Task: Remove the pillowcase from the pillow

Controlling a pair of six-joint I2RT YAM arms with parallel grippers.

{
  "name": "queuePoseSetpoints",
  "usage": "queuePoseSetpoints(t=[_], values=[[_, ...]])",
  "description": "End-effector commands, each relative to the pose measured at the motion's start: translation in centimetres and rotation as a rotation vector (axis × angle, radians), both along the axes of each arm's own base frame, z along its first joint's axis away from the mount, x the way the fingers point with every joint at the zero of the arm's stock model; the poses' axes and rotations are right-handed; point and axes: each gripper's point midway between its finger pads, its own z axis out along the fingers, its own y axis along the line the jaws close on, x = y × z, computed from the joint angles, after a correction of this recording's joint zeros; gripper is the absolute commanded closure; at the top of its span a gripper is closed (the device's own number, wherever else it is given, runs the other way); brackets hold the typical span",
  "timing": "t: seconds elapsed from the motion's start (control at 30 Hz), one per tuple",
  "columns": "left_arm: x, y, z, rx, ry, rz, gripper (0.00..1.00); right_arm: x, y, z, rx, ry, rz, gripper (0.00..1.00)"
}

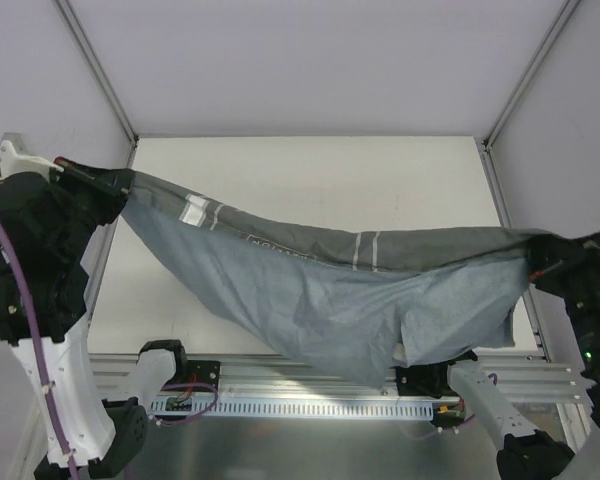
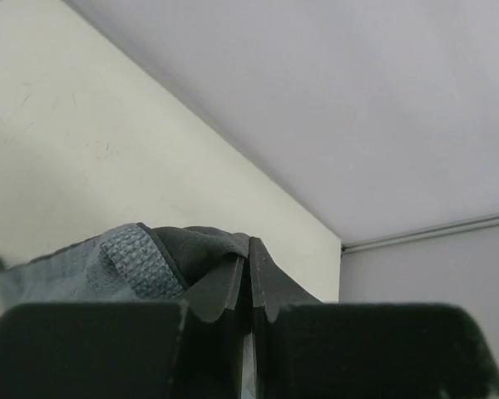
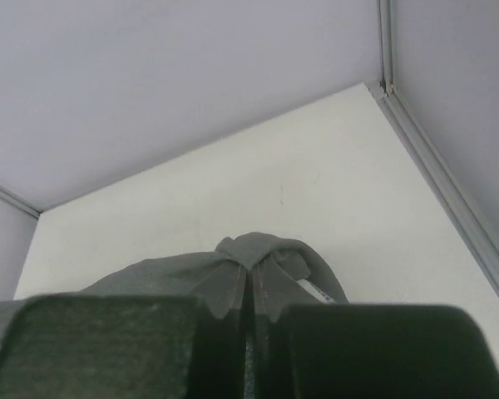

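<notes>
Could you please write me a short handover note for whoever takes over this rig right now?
Left hand: shut on one end of the pillowcase, raised near the left edge of the table.
Right hand: shut on the other end, near the right edge.
The pillowcase hangs stretched between both hands and sags limp in the middle, with the striped dark face along the top.
Pillow: not visible in any view. The case looks flat and empty.
Done: the case appears to be off.
To do: check where the pillow is, then probably lay the case down.
</notes>
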Motion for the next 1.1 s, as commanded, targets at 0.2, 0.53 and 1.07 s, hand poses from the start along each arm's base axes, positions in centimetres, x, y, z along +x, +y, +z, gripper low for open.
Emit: queuePoseSetpoints(t=[0.2,0.53,1.07], values=[[-0.3,1.9,2.5,0.028,-0.055,0.102,1.0,1.2,-0.5,0.6,-0.039,-0.027,-0.029,0.99],[16.0,0.6,-13.6,0.021,0.49,-0.136,0.44,17.6,3.0,-15.6,-0.141,0.553,0.041,0.28],[8.0,-11.3,-16.4,0.23,0.514,-0.576,0.18,14.5,7.0,-25.2,0.024,0.669,0.22,0.0]])
